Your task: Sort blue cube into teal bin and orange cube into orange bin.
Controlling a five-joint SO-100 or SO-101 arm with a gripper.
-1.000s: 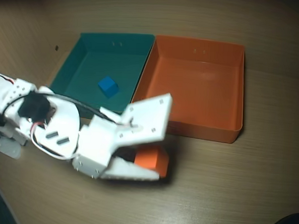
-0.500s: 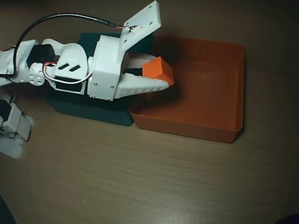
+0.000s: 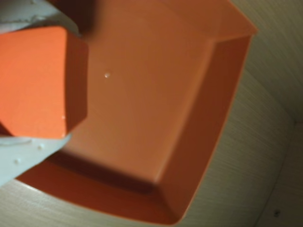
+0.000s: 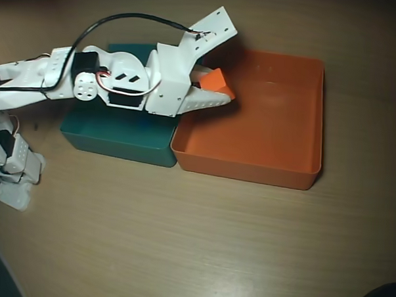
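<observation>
Above one orange bin (image 4: 286,162), beside one teal bin (image 4: 113,141), the tool (image 4: 217,89) grips one orange cube (image 4: 217,82).

Two bins are in sight in the overhead view: one teal bin (image 4: 113,138) and one orange bin (image 4: 278,126), standing side by side with their walls touching. The wrist view shows only the orange one. One cube can be counted, the orange cube (image 4: 218,82), seen in both views. No blue cube can be counted in either picture; one arm covers most of the teal bin's floor. There are two arms, one partly in sight at the left edge, the other carrying one gripper (image 4: 220,90) with two fingers (image 4: 210,102). One black cable (image 4: 125,17) loops above that arm. All of it stands on one bench (image 4: 194,240).
</observation>
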